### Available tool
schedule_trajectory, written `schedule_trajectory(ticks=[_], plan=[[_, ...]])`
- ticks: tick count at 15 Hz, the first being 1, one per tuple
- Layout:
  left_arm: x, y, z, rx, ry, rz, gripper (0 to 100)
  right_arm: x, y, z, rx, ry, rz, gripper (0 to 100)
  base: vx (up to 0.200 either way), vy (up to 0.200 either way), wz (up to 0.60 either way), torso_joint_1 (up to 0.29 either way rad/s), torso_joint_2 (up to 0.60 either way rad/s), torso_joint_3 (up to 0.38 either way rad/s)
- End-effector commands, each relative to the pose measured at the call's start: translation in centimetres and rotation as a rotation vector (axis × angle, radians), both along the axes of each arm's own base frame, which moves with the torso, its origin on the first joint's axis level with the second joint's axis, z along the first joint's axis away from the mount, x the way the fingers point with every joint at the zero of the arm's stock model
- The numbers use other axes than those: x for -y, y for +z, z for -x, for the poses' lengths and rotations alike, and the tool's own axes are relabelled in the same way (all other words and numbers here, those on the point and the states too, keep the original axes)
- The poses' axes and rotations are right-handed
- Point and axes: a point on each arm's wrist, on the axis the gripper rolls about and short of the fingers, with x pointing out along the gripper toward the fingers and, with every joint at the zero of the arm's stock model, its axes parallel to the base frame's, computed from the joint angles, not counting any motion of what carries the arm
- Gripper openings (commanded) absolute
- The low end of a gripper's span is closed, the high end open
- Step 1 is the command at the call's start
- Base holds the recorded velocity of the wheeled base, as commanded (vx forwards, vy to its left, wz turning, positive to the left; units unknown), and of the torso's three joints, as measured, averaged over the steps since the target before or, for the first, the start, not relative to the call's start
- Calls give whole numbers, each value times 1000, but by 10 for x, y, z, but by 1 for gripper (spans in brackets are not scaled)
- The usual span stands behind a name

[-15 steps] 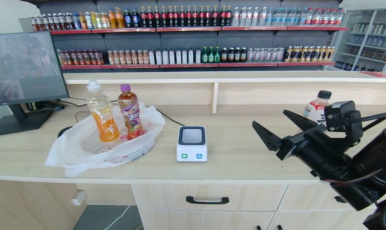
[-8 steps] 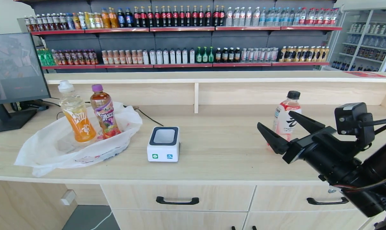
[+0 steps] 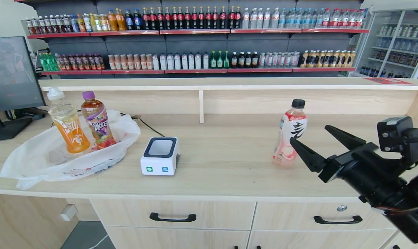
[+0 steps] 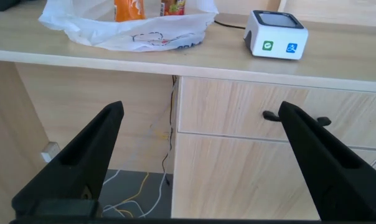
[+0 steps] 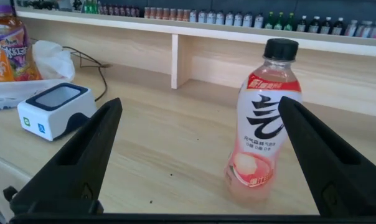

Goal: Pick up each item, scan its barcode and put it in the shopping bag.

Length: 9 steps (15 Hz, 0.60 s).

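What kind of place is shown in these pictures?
Most likely a shop's checkout counter: shelves of bottled drinks stand behind, and a barcode scanner sits on the wooden counter beside a shopping bag.

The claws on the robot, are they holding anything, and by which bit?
Nothing. The right claw is open and empty near the pink bottle, which stands alone on the counter. The left claw is open and empty too.

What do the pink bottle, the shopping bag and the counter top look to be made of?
Pink bottle: clear glossy plastic, liquid showing through. Shopping bag: thin white plastic film, crumpled. Counter top: pale wood-grain, likely matte laminate.
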Motion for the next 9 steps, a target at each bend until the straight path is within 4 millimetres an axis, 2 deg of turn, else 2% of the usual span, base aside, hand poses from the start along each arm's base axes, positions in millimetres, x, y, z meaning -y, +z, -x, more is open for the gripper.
schedule_trajectory(ticks=[1,4,6,7,9], plan=[[0,0,0,0,1,0,100,5,-4,-5,-15,-28,8,100,0,0,0,0,0,0],[0,0,0,1,1,0,100,11,-13,-16,-51,-71,21,100,0,0,0,0,0,0],[0,0,0,0,1,0,100,11,-18,-32,-63,-95,25,100,0,0,0,0,0,0],[0,0,0,0,1,0,100,22,-23,-44,-80,-151,30,100,0,0,0,0,0,0],[0,0,0,0,2,0,100,27,-31,-57,-104,-184,32,100,0,0,0,0,0,0]])
